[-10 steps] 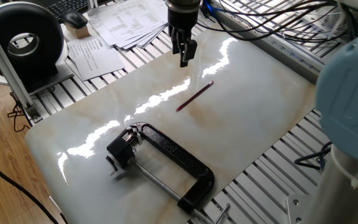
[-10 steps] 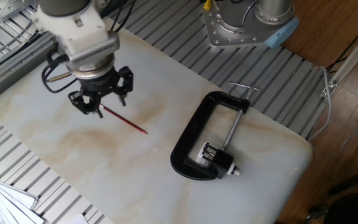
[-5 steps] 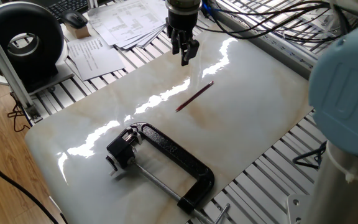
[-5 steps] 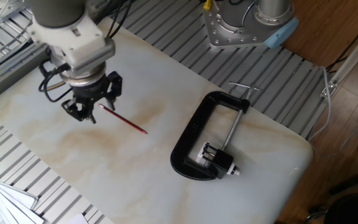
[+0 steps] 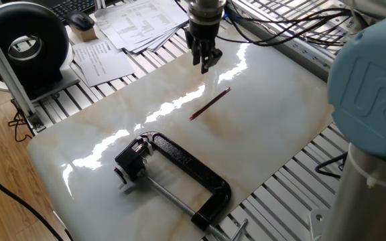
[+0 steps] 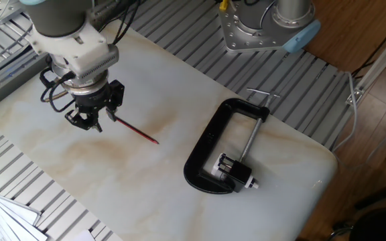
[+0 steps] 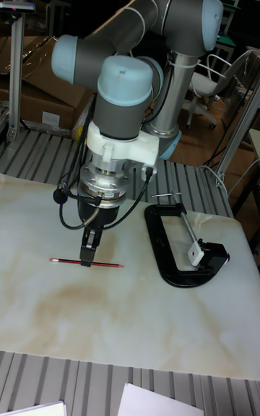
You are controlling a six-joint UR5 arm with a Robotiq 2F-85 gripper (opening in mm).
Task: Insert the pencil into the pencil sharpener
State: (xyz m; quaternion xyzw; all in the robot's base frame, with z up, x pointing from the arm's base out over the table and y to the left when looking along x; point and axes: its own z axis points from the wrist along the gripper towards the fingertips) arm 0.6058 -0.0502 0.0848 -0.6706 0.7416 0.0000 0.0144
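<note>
The dark-red pencil lies flat on the marble tabletop, also seen as pencil and pencil. My gripper hangs a little above the table by the pencil's far end, fingers pointing down, open and holding nothing; it shows as gripper and gripper too. The small black pencil sharpener sits held inside the jaw of a big black C-clamp, a good way from the pencil; sharpener, sharpener.
The C-clamp lies flat with its silver screw rod across its mouth. Papers and a black round device sit beyond the slab's edge. The robot base stands on the slatted frame.
My gripper has drifted sideways along the pencil toward its far end and turned slightly. Pencil, sharpener and clamp lie where they were.
</note>
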